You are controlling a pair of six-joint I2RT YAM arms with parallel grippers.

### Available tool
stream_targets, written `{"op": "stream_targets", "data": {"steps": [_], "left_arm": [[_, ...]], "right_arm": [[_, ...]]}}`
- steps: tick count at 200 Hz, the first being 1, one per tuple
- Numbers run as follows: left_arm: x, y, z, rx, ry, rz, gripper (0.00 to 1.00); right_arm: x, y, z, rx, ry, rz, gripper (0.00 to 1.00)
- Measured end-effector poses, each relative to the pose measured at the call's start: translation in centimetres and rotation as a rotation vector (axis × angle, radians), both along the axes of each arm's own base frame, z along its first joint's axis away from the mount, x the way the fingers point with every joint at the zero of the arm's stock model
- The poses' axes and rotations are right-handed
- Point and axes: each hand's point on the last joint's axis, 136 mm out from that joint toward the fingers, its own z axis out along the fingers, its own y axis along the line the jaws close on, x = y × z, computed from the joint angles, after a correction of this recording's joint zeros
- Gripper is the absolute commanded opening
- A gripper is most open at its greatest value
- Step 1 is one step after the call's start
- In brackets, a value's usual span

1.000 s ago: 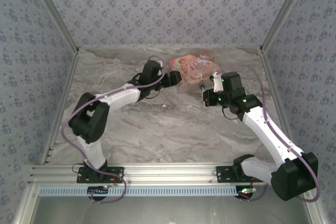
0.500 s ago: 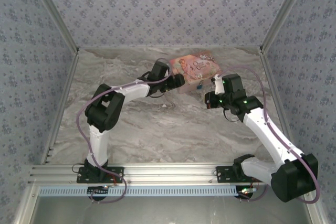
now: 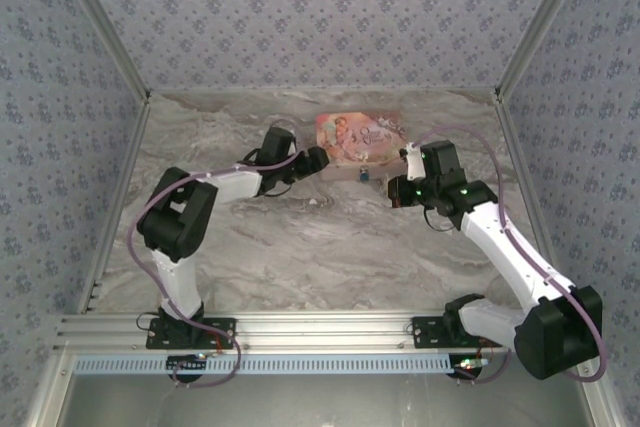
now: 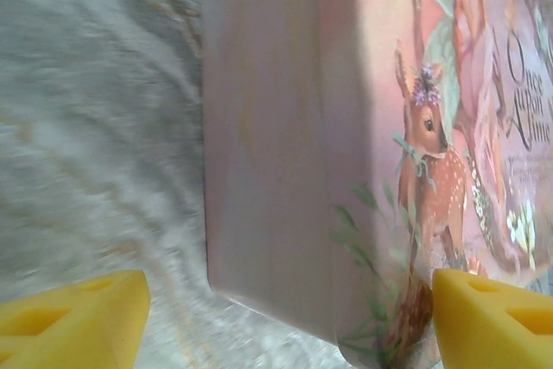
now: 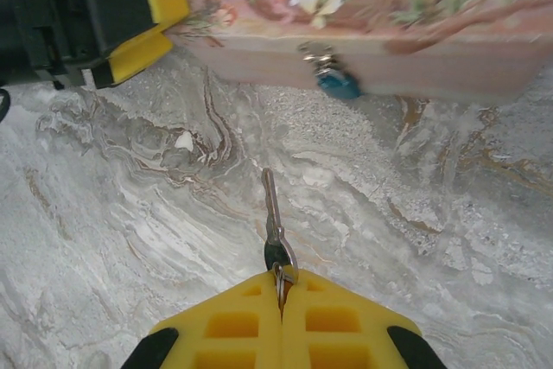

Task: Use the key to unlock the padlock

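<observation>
The teal-blue padlock (image 5: pixel 337 84) hangs by its thin shackle from the front face of the pink picture box (image 5: pixel 371 6), and shows as a small blue speck (image 3: pixel 364 174) in the top view. My right gripper (image 5: pixel 281 287) is shut on the key (image 5: pixel 273 213). The key's blade points at the box, a short way short of the padlock and right of it. My left gripper (image 4: pixel 289 334) is open, its yellow fingers (image 4: pixel 73 321) straddling the box's near left corner (image 4: pixel 285 213). Seen from above, the left gripper (image 3: pixel 318 159) is at the box's left end and the right gripper (image 3: pixel 397 187) is to the padlock's right.
The pink box (image 3: pixel 358 137) lies flat near the back of the marble table (image 3: pixel 300 247). Patterned walls close in the back and both sides. In the right wrist view, the left gripper's black and yellow fingers (image 5: pixel 130 23) stand at the box's left corner.
The box has gone from tilted to lying flat, squarer to the back wall. My left gripper has drawn back a little to the left. The right arm has barely moved.
</observation>
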Motion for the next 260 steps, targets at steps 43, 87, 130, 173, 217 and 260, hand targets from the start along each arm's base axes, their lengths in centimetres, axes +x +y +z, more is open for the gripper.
{"op": "stream_targets", "data": {"steps": [43, 87, 130, 173, 217, 260], "left_arm": [[-1.0, 4.7, 0.4, 0.032, -0.007, 0.063, 0.85], [-3.4, 6.5, 0.9, 0.08, -0.058, 0.029, 0.93], [-6.7, 5.8, 2.8, 0.049, -0.205, -0.107, 0.9], [-9.4, 1.0, 2.5, -0.034, -0.285, -0.347, 0.83], [-9.9, -1.9, -0.3, -0.036, -0.259, -0.47, 0.8], [-8.6, -3.8, -0.3, -0.054, -0.3, -0.509, 0.75]], "right_arm": [[-0.3, 1.5, -0.7, 0.012, 0.025, 0.059, 0.0], [0.3, 3.1, -1.0, 0.053, 0.004, 0.117, 0.0], [2.4, 4.2, -1.7, 0.175, 0.011, 0.12, 0.0], [5.1, 4.2, -5.4, 0.214, 0.09, 0.082, 0.0], [6.9, 4.4, -6.7, 0.204, 0.105, 0.067, 0.0], [7.6, 4.3, -6.9, 0.191, 0.094, 0.054, 0.0]]}}
